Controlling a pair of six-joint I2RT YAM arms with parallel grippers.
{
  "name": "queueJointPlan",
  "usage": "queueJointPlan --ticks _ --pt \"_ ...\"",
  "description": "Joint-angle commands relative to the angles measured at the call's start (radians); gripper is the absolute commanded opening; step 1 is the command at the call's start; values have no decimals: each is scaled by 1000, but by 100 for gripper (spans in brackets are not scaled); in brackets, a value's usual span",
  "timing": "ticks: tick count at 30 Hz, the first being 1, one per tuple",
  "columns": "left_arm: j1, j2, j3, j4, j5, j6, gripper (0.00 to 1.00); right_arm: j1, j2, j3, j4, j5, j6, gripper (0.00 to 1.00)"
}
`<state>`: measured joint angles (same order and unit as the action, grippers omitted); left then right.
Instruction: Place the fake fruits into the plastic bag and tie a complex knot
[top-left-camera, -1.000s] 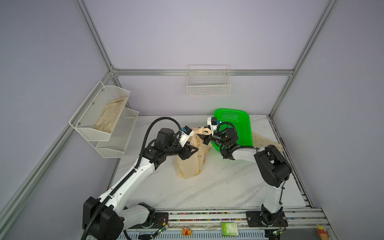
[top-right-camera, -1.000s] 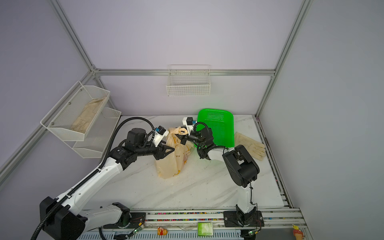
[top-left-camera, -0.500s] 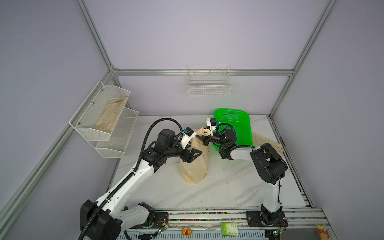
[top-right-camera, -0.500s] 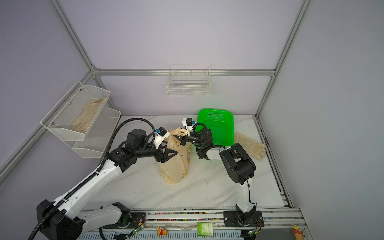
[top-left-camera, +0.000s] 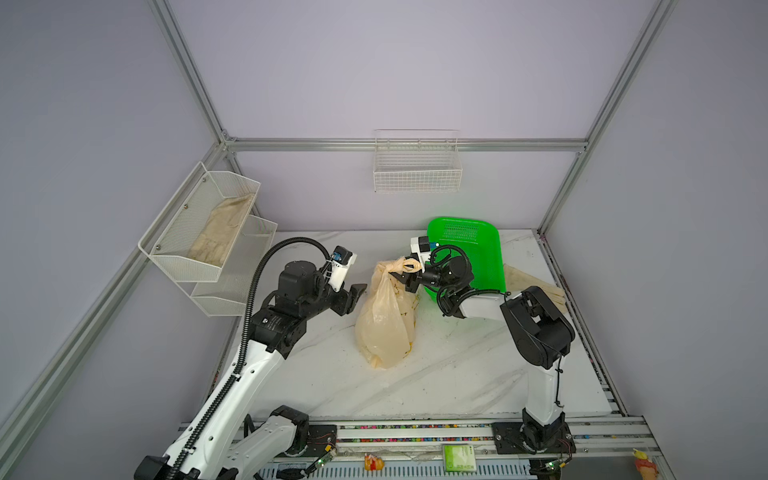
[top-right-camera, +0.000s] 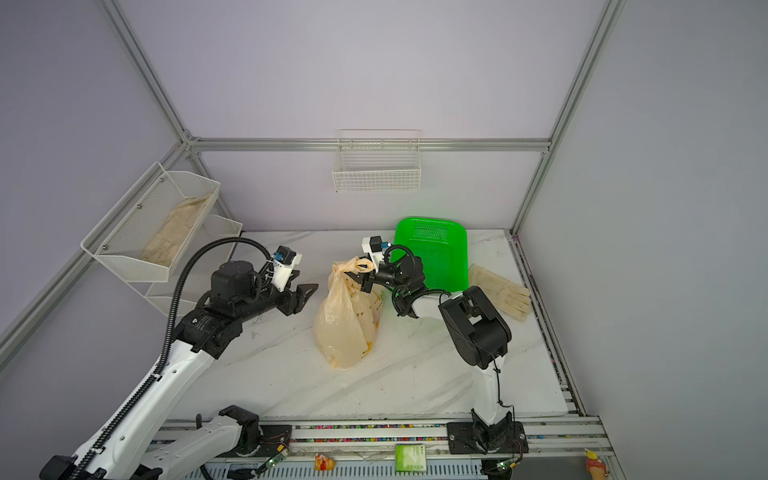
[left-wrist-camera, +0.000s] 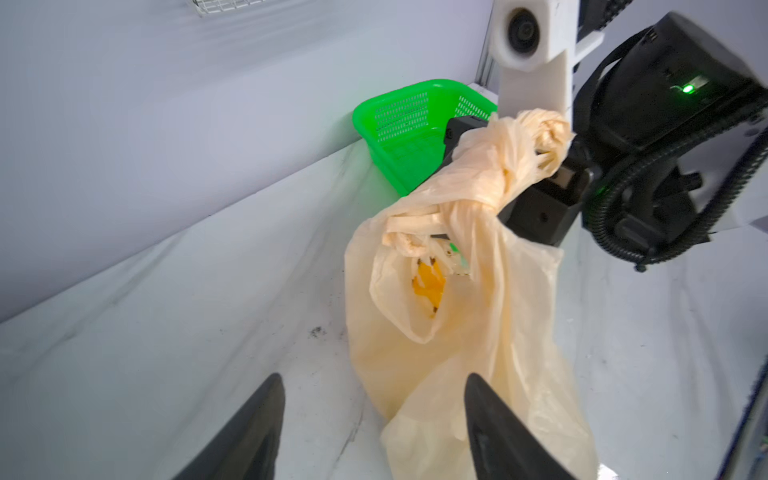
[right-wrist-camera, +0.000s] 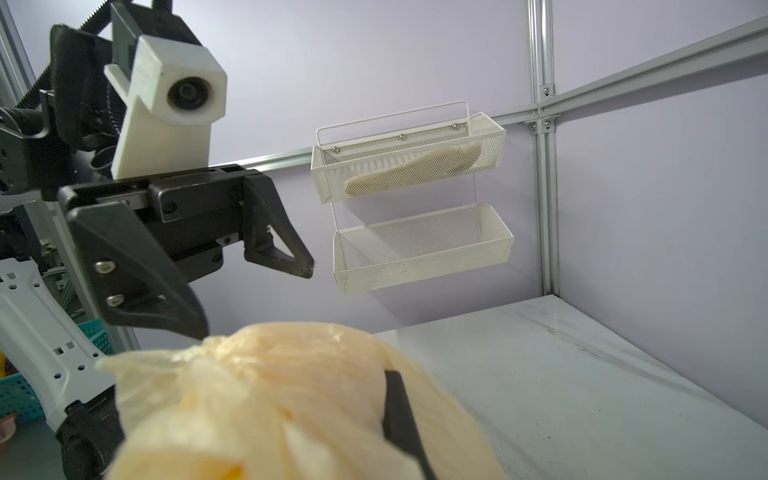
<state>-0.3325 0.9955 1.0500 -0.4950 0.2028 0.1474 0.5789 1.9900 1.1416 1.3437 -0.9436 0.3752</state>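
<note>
Right claw (top-left-camera: 407, 279) pinches the twisted handle (top-left-camera: 409, 264) of a crinkly peach bag (top-left-camera: 384, 324)

bag (top-right-camera: 345, 328): small dark print on its side, too small to read
left arm (top-right-camera: 203, 322): pale lettering on a black joint housing, blurred in both top views
card (top-left-camera: 458, 457): green, on the front rail, with dark characters that are not legible
readable text: none
</note>
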Motion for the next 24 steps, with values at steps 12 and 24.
queueJointPlan --ticks 12,24 --pt "-83 76 -115 244 289 -152 30 7 41 64 233 -3 185 0" --pt "-105 161 -38 232 232 -138 36 7 59 72 261 -49 232 0"
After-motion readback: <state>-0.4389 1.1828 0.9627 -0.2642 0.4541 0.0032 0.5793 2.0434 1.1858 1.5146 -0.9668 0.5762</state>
